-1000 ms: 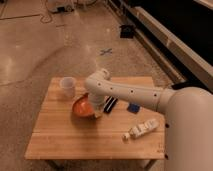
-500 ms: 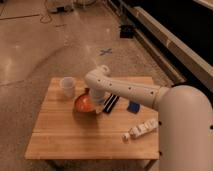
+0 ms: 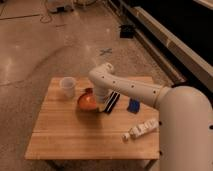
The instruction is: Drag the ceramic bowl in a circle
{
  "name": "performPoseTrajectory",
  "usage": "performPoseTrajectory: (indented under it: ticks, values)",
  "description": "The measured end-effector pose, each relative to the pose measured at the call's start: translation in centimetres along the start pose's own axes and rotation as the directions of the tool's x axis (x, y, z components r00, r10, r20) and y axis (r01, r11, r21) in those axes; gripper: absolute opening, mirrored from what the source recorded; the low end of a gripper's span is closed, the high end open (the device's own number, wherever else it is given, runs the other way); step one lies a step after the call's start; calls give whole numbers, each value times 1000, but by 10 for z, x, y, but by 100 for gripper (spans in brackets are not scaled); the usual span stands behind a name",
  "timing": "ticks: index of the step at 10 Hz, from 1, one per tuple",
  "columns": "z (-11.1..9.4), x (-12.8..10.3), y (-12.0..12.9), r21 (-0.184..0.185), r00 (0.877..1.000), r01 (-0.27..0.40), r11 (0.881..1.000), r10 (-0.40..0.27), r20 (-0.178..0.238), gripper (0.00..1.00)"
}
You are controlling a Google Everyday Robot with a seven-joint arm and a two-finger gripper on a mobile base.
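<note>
An orange ceramic bowl [image 3: 86, 103] sits on the wooden table [image 3: 75, 135], left of centre toward the back. My white arm reaches in from the right and bends down over the bowl. My gripper [image 3: 100, 100] is at the bowl's right rim, touching or just inside it. The arm's wrist hides the bowl's right edge.
A clear plastic cup [image 3: 68, 86] stands just behind and left of the bowl. A black and white flat object [image 3: 111, 103] lies right of the bowl, a blue packet [image 3: 133, 105] further right, and a small white bottle [image 3: 141, 130] lies near the front right.
The bowl has shifted a little toward the back and right of the table with the gripper. The arm has swung slightly back.
</note>
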Motion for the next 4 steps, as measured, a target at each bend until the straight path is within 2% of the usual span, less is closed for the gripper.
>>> performPoseTrajectory:
  ticks: [4]
  values:
    - [15,-42,72,-27,999,-8,1000,10,47,2]
